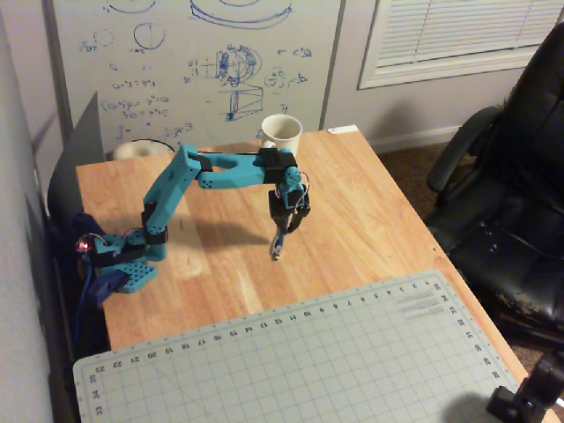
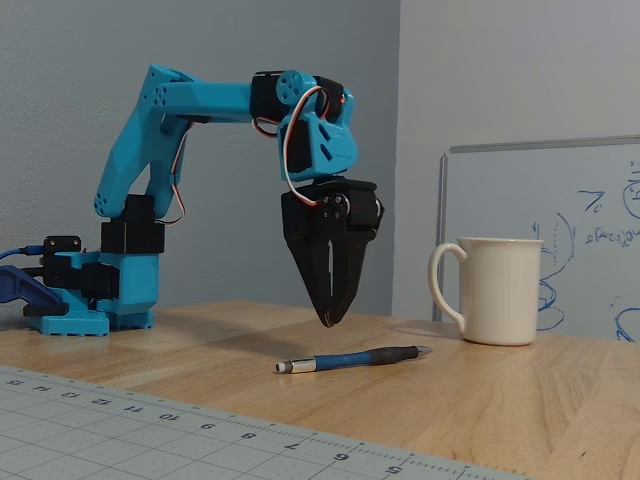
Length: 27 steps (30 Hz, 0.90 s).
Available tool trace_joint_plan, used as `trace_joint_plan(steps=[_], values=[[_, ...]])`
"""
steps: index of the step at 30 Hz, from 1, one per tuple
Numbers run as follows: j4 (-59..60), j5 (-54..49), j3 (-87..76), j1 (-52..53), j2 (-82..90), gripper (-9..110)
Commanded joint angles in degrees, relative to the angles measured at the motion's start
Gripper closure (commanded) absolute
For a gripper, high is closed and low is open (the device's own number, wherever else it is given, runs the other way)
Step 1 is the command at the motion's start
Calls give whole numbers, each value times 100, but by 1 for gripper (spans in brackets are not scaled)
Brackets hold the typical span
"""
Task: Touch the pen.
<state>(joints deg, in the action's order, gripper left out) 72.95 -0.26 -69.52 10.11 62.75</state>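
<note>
the pen [image 1: 277, 248] in the overhead view lies on the counter [image 1: 370, 211], mostly hidden beneath the end effector [image 1: 284, 231]. fixed view: fingertips together, poised just above the pen [image 2: 352, 359] (no contact), mug [image 2: 497, 290] nearby.

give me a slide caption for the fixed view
Blue arm's closed gripper hangs just above the pen lying on the wooden table, white mug standing to the right.

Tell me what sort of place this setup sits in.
Probably a home office or study: a whiteboard covered in sketches, a black office chair, a gridded cutting mat on the wooden desk.
</note>
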Motion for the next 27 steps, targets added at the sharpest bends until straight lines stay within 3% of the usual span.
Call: trace_joint_plan(steps=[1, 27], values=[[18, -44, 413, 62, 53, 101], [62, 35, 413, 62, -325, 101]])
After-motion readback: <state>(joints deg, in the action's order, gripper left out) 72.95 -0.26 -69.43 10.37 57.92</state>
